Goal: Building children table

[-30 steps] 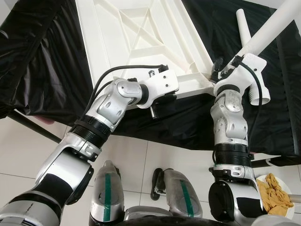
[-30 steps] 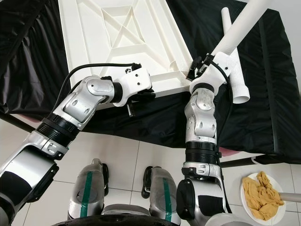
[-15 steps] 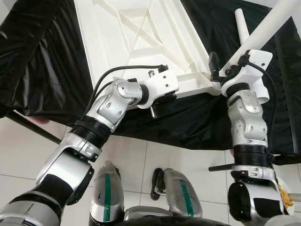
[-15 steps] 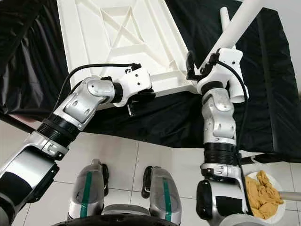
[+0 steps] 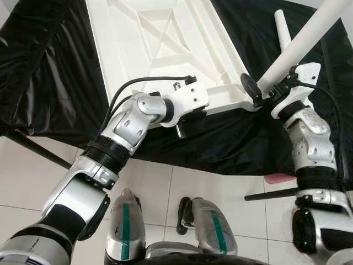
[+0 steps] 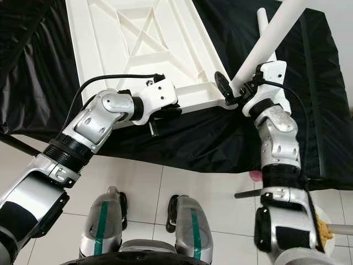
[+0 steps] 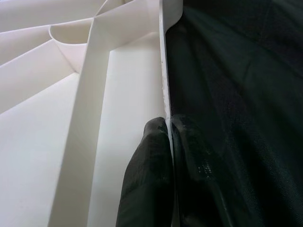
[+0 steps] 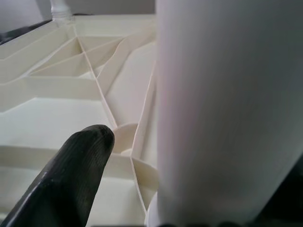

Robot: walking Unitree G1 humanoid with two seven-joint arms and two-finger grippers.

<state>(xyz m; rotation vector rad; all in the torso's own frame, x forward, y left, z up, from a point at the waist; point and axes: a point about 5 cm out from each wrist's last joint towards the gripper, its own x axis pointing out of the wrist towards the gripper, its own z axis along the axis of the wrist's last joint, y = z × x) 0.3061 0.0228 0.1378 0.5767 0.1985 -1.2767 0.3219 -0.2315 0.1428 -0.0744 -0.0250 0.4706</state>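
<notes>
Nearest you, the robot's own legs stand on the white tiled floor, and a black bar with a pink patch behind it shows low beside the right arm.

Above that, your left claw sits at the near edge of the upturned white plastic tabletop. In the left wrist view you see its two black fingers pinched on the thin rim of the tabletop, one on the ribbed inner side and one on the outer side against the black cloth, so the claw is clenched on that rim.

Your right claw is at the tabletop's near right corner, open around a white table leg near its lower end. The leg tilts up and away to the right from that corner. In the right wrist view the white leg fills the space beside one black fingertip, with the corner socket ribs of the tabletop just beyond; you cannot tell whether the leg's end is seated in the socket.

The tabletop lies underside up, its raised ribs forming a crossed pattern, on a surface draped in black cloth. Farther back on the cloth, a second white leg lies just beside the tilted one.
</notes>
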